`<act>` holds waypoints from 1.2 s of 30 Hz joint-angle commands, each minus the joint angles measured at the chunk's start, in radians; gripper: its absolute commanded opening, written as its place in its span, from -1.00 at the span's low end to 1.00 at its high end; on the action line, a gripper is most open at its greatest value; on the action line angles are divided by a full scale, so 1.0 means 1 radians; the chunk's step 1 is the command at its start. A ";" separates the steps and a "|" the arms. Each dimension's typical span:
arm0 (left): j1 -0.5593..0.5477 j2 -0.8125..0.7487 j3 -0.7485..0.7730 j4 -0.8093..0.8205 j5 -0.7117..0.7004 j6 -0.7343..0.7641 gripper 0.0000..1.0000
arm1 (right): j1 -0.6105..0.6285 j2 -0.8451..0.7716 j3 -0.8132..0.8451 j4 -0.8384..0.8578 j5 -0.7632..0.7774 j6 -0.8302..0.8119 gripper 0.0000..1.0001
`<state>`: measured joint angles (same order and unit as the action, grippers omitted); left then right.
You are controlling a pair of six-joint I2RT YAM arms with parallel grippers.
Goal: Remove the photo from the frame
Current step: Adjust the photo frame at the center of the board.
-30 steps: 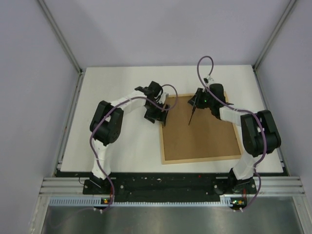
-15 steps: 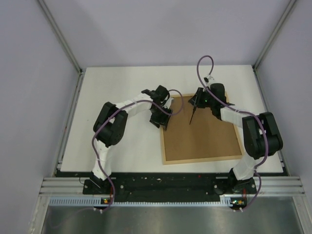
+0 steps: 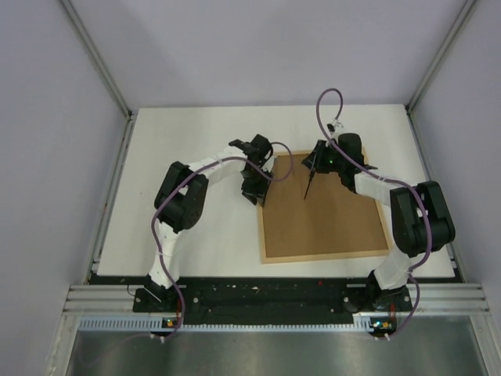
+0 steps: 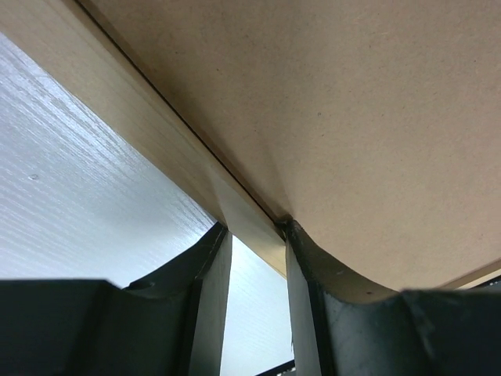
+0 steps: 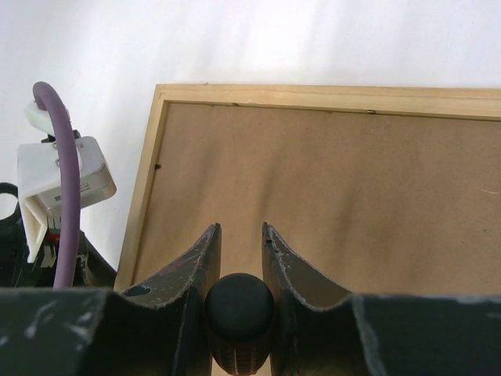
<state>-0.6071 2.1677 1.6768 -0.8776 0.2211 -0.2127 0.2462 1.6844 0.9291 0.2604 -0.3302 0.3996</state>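
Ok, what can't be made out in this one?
The photo: in no view; the frame lies face down, backing board on top.
Left pincer: left wrist view shows it astride the frame's rim, not whether it clamps.
Exact tip shape of the black tool in the right pincer: the handle hides it in the right wrist view; too small from above.

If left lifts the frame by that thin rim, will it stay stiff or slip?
Probably stiff: the frame is a wooden rim around a backing board. Gripped at one edge by the left gripper, so large a panel may pivot down. Its narrow rim could slip.
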 commanded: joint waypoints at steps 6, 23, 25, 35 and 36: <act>0.017 0.067 0.030 0.045 -0.057 0.019 -0.77 | 0.001 -0.022 -0.012 0.049 -0.020 -0.030 -1.00; 0.196 -0.134 -0.133 0.267 0.158 -0.129 -1.00 | 0.005 0.080 -0.036 0.089 0.085 -0.019 -1.00; 0.242 -0.157 -0.201 0.346 0.222 -0.174 -1.00 | 0.004 0.081 -0.035 0.086 0.086 -0.016 -1.00; 0.291 -0.178 -0.258 0.499 0.460 -0.274 -1.00 | 0.013 0.093 -0.029 0.082 0.085 -0.002 -1.00; 0.293 -0.177 -0.250 0.496 0.468 -0.271 -1.00 | 0.013 0.092 -0.026 0.079 0.083 -0.001 -1.00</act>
<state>-0.3088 2.0636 1.4128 -0.4633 0.5945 -0.4557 0.2596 1.7519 0.9020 0.3729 -0.2844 0.4644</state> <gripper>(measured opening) 0.025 0.255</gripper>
